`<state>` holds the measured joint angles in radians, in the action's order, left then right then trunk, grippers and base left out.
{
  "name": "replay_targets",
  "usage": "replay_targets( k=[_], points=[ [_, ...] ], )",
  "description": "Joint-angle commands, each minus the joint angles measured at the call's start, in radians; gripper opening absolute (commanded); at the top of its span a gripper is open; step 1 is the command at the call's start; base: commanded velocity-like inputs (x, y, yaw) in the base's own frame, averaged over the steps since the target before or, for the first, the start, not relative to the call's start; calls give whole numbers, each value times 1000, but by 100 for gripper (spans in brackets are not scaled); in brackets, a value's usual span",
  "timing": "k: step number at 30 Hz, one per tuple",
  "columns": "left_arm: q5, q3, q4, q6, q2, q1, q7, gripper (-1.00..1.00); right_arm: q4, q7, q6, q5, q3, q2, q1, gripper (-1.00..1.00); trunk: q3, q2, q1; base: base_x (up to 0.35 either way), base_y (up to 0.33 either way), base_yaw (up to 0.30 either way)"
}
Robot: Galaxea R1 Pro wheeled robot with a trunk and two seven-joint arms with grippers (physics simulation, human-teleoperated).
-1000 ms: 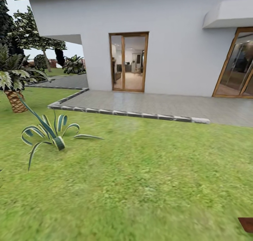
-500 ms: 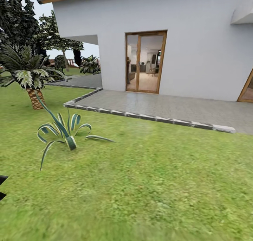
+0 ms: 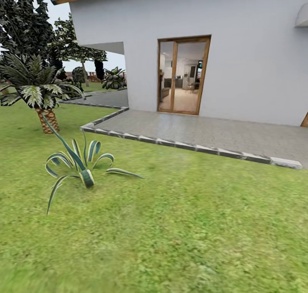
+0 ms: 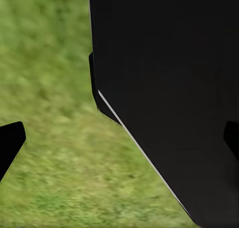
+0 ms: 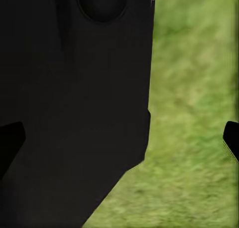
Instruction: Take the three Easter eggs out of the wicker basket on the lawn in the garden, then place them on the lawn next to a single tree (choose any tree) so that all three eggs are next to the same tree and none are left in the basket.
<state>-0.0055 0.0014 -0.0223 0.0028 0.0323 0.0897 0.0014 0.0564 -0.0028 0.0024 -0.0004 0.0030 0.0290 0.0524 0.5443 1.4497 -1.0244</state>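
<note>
Head view: open lawn (image 3: 179, 224) before patio kerb (image 3: 188, 146).

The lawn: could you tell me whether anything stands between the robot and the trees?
Yes: a striped spiky plant and, behind it, a small palm stand on the lawn toward the trees at left.

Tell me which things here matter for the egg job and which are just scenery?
For the job:
lawn
trees far off at the view's left
left hand, right hand, both wide open over grass

Just scenery:
house
glass door
patio
palm
striped plant
</note>
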Motion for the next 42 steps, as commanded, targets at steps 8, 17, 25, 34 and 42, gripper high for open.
replay_targets(
  k=[8,17,25,34,42],
  points=[
    [-1,0,-2,-1,0,1,0,100,17,4,0,2,2,0,1,100,1,0,-1,117,0,0],
    [-1,0,-2,-1,0,1,0,100,17,4,1,2,2,0,1,100,1,0,-1,1,0,0],
    [-1,0,-2,-1,0,1,0,100,17,4,3,2,2,0,1,100,1,0,-1,0,0,0],
    [-1,0,-2,-1,0,1,0,100,17,5,-1,2,1,0,1,100,1,0,-1,39,0,0],
    [-1,0,-2,-1,0,1,0,100,17,3,-1,-1,0,0,1,100,1,0,-1,317,0,37]
  ],
)
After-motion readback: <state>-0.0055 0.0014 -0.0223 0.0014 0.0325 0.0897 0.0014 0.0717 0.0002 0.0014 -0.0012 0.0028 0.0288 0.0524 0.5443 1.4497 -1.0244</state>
